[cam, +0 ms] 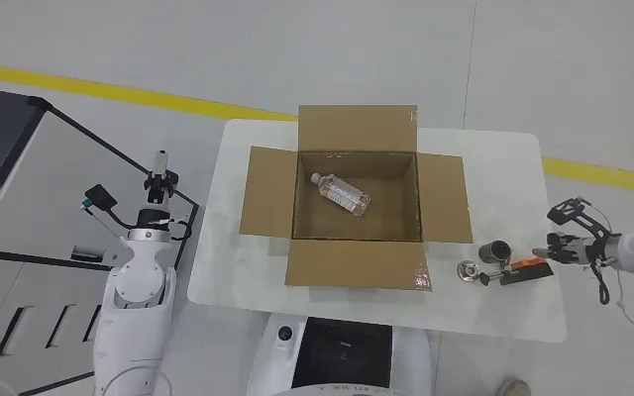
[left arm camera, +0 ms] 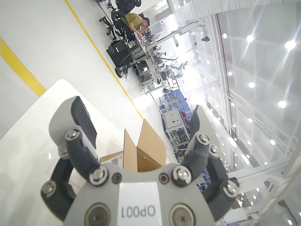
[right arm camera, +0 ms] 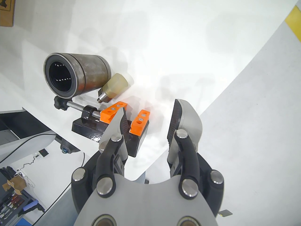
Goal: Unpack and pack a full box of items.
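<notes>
Four items are laid out on the tabletop (cam: 495, 168), right of the box (cam: 357, 265): a steel sleeve (right arm camera: 77, 74) standing on end, a capped fitting (right arm camera: 114, 86) just beside it, a round silver flanged piece, and a mini vise (right arm camera: 110, 128) nearer the edge. One clear bottle (cam: 342, 194) is seen lying on its side inside the box, all four flaps folded out.

The right tool (right arm camera: 149, 105) is spread open with nothing gripped, moving slowly at the tabletop's right edge just beside the mini vise. The left tool (left arm camera: 137, 103) is released and empty, held off the tabletop's left edge, well apart from the box.

Unpacking is judged nearly done: the bottle is the last thing to be lifted out.

Handling, as judged: the bottle is expected to be light, thin-walled, smooth and prone to roll; it should be taken across the body at mid-length with a gentle squeeze, not at the cap. The steel sleeve is expected to be heavy, stiff and slick; a grip across its diameter is advised. The mini vise is best taken across the black base, not by the screw.
</notes>
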Motion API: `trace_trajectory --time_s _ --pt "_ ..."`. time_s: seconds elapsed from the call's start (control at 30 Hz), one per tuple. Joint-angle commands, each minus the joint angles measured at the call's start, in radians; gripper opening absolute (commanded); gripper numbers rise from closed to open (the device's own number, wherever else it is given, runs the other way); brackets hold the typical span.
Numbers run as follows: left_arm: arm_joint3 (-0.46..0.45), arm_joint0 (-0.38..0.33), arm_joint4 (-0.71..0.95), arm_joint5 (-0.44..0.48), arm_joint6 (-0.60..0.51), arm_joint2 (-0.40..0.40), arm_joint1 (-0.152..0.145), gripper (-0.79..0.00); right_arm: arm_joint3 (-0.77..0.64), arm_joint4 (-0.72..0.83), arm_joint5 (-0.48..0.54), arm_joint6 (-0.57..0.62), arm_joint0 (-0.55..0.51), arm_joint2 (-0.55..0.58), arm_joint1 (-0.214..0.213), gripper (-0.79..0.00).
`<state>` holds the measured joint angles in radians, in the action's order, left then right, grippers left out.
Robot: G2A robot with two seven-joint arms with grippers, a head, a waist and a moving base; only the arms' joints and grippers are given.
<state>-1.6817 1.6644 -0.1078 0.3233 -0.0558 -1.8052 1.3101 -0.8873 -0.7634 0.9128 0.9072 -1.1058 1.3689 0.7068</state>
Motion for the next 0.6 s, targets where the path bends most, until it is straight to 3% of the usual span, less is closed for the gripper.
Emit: trace_trajectory --time_s 0.0,0.57 --pt "0.000 0.000 0.000 0.000 0.000 0.000 0.000 0.000 0.012 -0.006 0.003 -0.003 0.008 -0.014 0.001 -0.437" --pt "0.000 0.000 0.000 0.000 0.000 0.000 0.000 0.000 0.082 -0.032 0.045 -0.045 0.039 -0.106 -0.001 -0.456"
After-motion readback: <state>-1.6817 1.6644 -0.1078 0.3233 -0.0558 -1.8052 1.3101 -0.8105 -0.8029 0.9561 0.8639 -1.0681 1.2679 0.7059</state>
